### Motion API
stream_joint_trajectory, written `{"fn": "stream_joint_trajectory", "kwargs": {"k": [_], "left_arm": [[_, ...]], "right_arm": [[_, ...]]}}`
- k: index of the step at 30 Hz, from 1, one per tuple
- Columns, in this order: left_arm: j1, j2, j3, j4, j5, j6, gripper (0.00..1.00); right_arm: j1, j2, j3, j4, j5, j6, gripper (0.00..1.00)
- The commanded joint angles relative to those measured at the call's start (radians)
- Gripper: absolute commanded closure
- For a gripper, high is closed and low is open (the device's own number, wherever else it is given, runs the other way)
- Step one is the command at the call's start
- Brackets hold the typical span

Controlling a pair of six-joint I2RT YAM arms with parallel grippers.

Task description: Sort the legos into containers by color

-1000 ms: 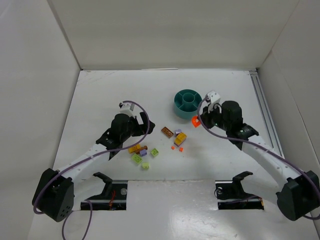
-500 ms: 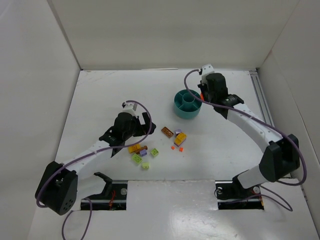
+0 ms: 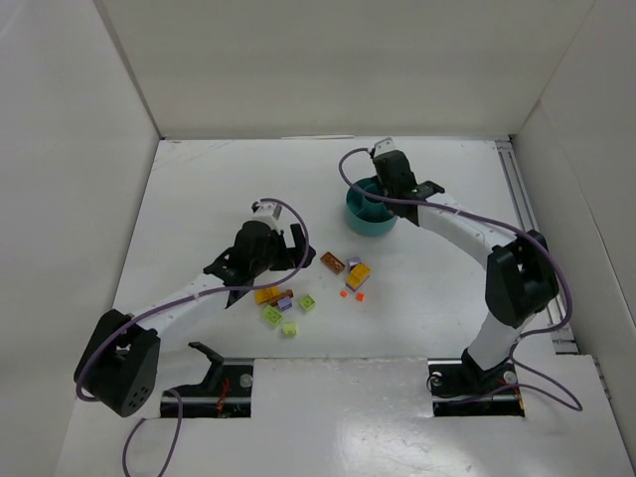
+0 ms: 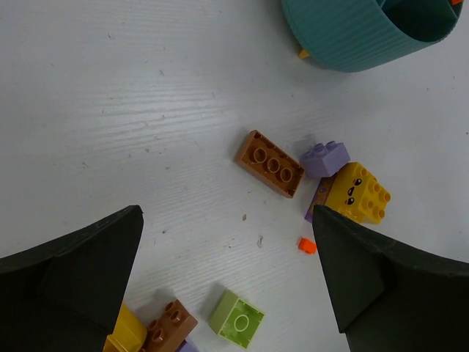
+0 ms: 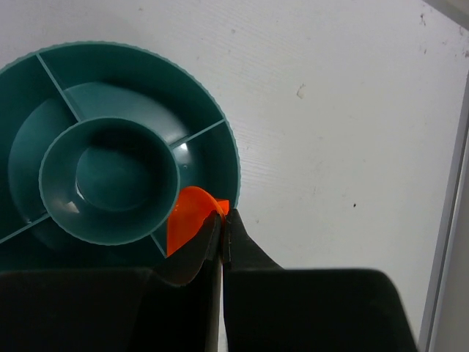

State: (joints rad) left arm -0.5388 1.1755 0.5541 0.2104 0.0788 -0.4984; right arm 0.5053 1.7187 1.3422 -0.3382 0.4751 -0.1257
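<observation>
Likely step: deposit. Right hand (image 5: 222,220) clamped on orange-red piece (image 5: 189,220), poised over outer compartment of teal dish (image 5: 124,99) just below. Next: release there, clear of dividers. Left hand (image 4: 227,235) apart, loose legos (image 4: 270,163) beneath.

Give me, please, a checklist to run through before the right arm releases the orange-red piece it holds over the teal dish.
1. Right tool shut on the orange-red piece: ok.
2. Piece over an outer compartment of the teal dish, inside the rim: ok, judging by the right wrist view.
3. That compartment holds no other colour: cannot tell, since the piece hides part of it.
4. Left tool open, holding nothing, away from the dish: ok.
</observation>
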Motion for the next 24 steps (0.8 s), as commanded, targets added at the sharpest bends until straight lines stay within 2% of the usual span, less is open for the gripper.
{"fn": "stream_joint_trajectory", "kwargs": {"k": [1,16,19,23,24], "left_arm": [[-0.021,0.007,0.049,0.003,0.004,0.029,0.00],[-0.248,0.081,0.130,-0.026,-0.063,0.136,0.00],[-0.288,0.102,0.141,-0.048,-0.102,0.147,0.00],[-0.309,0.111,0.152,-0.048,-0.116,0.156,0.00],[-0.309,0.111,0.161,-0.048,-0.116,0.156,0.00]], "right_arm": [[0.021,0.008,0.060,-0.028,0.075,0.063,0.99],[0.021,0.062,0.100,-0.028,0.137,0.084,0.95],[0.021,0.090,0.109,-0.028,0.137,0.095,0.89],[0.021,0.099,0.118,-0.028,0.137,0.095,0.72],[0.021,0.099,0.118,-0.028,0.137,0.095,0.64]]}}
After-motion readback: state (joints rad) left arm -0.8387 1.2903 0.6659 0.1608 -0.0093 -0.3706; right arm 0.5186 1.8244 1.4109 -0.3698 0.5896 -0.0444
